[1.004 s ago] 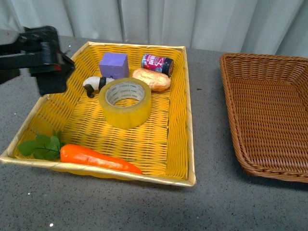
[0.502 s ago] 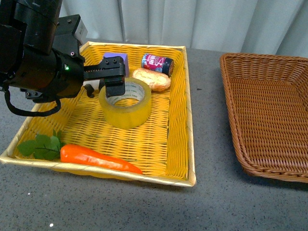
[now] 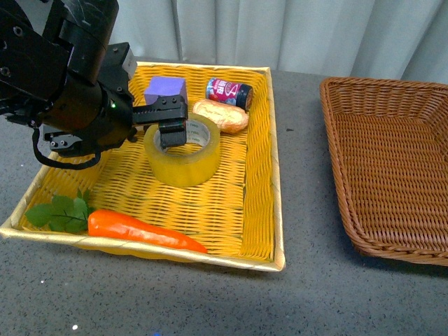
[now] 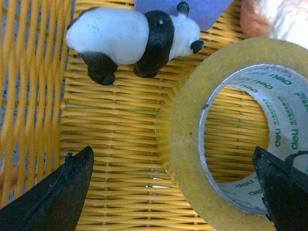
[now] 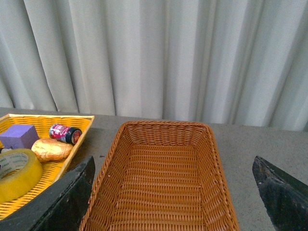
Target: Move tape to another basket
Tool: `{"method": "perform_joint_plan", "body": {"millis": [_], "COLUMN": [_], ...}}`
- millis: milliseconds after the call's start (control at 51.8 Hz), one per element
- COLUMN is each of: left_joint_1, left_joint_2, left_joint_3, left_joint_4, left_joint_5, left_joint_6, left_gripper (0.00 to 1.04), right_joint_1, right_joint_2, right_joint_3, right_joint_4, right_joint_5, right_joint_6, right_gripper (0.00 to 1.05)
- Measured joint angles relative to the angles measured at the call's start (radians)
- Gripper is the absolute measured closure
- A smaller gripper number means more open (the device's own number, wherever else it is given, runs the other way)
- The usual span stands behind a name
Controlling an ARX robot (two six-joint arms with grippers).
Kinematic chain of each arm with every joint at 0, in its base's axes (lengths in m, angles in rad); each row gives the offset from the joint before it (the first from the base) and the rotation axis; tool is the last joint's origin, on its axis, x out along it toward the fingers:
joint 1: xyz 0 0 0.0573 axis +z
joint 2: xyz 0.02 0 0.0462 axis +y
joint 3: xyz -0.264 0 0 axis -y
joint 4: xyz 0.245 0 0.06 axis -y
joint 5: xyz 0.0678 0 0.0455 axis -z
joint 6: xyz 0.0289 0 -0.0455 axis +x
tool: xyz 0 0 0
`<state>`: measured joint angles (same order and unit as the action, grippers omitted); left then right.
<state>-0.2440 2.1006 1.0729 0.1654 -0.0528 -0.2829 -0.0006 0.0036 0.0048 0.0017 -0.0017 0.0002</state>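
The tape (image 3: 183,159), a wide yellowish roll with a white printed core, lies flat in the yellow basket (image 3: 276,210). My left gripper (image 3: 161,133) is open and is still above the roll. In the left wrist view the left gripper (image 4: 175,192) has both fingers still above the tape (image 4: 190,144). The dark brown wicker basket (image 3: 336,140) stands empty at the right. My right gripper (image 5: 172,199) is open, held back from the brown basket (image 5: 163,124) and facing it, and the tape (image 5: 17,175) shows at that view's edge.
The yellow basket also holds a purple block (image 3: 166,89), a red can (image 3: 227,91), a bread roll (image 3: 222,115), a toy panda (image 4: 134,36), a carrot (image 3: 140,229) and green leaves (image 3: 59,211). Grey tabletop lies between the baskets; curtains hang behind.
My left arm has swung in from the left over the yellow basket and come down toward the tape, with both fingers still above it. The tape has not moved.
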Motion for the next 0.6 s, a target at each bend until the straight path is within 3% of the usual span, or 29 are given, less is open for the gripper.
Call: {"method": "perform_joint_plan", "body": {"millis": [174, 309, 463, 579, 599], "left_joint_1": [0.000, -0.005, -0.013, -0.020, -0.020], "left_joint_2": [0.035, 0.039, 0.039, 0.045, 0.045], "left_joint_3": [0.024, 0.037, 0.047, 0.061, 0.062], "left_joint_4": [-0.015, -0.022, -0.025, -0.032, -0.032], "left_joint_5": [0.000, -0.004, -0.008, -0.023, -0.022], "left_joint_6": [-0.014, -0.016, -0.014, -0.015, -0.015], "left_gripper": [0.08, 0.35, 0.56, 0.82, 0.83], "right_joint_1": [0.000, 0.000, 0.000, 0.000, 0.000], "right_joint_2": [0.000, 0.000, 0.000, 0.000, 0.000], "right_joint_3": [0.000, 0.000, 0.000, 0.000, 0.000], "right_joint_4": [0.000, 0.000, 0.000, 0.000, 0.000], "right_joint_5": [0.000, 0.000, 0.000, 0.000, 0.000], "right_joint_6": [0.000, 0.000, 0.000, 0.000, 0.000], "right_gripper": [0.09, 0.09, 0.09, 0.09, 0.09]}}
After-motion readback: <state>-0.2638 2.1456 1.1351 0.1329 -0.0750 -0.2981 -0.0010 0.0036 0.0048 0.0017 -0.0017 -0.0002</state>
